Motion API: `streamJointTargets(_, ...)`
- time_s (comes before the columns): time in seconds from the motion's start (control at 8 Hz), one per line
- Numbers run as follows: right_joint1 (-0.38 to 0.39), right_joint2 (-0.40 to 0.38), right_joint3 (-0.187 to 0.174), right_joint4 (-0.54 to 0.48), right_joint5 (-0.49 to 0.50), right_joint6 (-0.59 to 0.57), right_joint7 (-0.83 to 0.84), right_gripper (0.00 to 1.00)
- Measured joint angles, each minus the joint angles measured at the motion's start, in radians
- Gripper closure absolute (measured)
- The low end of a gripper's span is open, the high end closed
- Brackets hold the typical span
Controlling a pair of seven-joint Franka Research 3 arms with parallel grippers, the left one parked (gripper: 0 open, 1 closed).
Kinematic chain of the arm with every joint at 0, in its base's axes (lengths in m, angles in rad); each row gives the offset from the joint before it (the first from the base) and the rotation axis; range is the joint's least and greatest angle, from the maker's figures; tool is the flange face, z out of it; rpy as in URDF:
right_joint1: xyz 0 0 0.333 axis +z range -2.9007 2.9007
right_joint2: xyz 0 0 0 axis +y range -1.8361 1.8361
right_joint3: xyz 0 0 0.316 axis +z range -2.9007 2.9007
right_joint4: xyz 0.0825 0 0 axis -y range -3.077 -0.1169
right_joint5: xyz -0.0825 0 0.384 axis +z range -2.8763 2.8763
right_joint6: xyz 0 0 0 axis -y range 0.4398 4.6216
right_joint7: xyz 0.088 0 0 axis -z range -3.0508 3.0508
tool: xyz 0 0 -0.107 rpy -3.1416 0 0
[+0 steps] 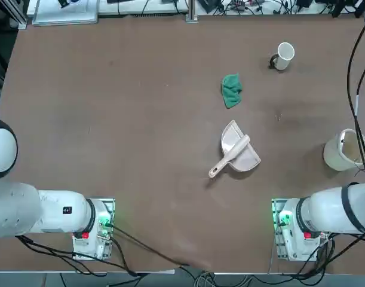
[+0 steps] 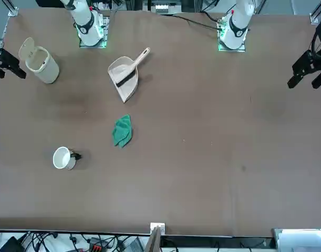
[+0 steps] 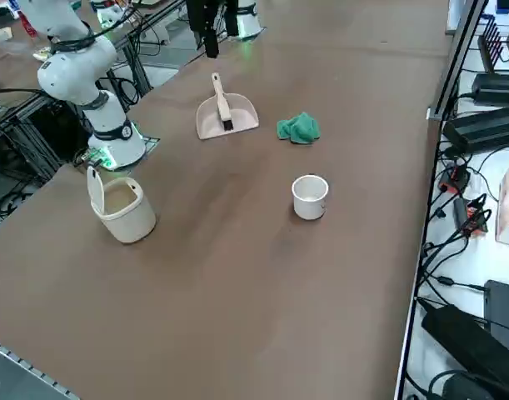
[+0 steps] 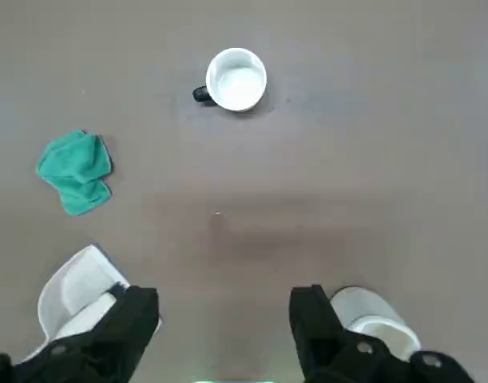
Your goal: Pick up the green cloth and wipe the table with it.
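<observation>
We see the green cloth (image 1: pixel 231 89) lying bunched on the bare brown surface (image 1: pixel 110 119), right of centre in the upper half of the top view. Nothing touches it. In the front view the green cloth (image 2: pixel 122 130) sits left of centre, and in the right side view (image 3: pixel 298 128) it lies in the upper middle of the frame.

Below the cloth in the top view lies a beige dustpan (image 1: pixel 237 152) with a small brush resting across it, its handle pointing toward the lower left of the frame. The dustpan is near the cloth but apart from it. A white mug (image 1: pixel 283 56) stands in the upper right of the top view, well apart from the cloth. A cream bin (image 1: pixel 343 149) with a raised flap sits near the right edge of that frame.

The right tool (image 4: pixel 224 319) hangs above the surface, and in the wrist view its two black fingers (image 4: pixel 132 315) stand wide apart with nothing between them. In that view we see the green cloth (image 4: pixel 74 171), the white mug (image 4: pixel 236 79), part of the dustpan (image 4: pixel 76 291) and part of the bin (image 4: pixel 375 319), all on the surface below the tool. In the front view the right tool (image 2: pixel 7 63) appears at the left edge of the frame, just beside the bin (image 2: pixel 42 62).
</observation>
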Motion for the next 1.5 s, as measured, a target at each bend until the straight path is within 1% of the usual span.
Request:
streamJointTargets(0.12, 0.023, 0.011, 0.003, -0.003, 0.002, 0.004, 0.035, 0.0)
streamJointTargets(0.25, 0.065, 0.034, 0.007, -0.009, 0.002, 0.014, 0.073, 0.0)
streamJointTargets(0.38, 0.106, 0.059, 0.011, -0.029, 0.002, 0.049, 0.106, 0.0)
streamJointTargets(0.5, 0.145, 0.079, 0.014, -0.068, 0.004, 0.111, 0.137, 0.0)
streamJointTargets(0.88, 0.271, 0.125, 0.017, -0.254, 0.006, 0.348, 0.281, 0.0)
streamJointTargets(1.0, 0.318, 0.165, 0.017, -0.287, 0.006, 0.423, 0.346, 0.0)
streamJointTargets(1.12, 0.364, 0.223, 0.018, -0.295, 0.006, 0.5, 0.408, 0.0)
streamJointTargets(1.5, 0.473, 0.402, 0.019, -0.289, 0.006, 0.736, 0.581, 0.0)
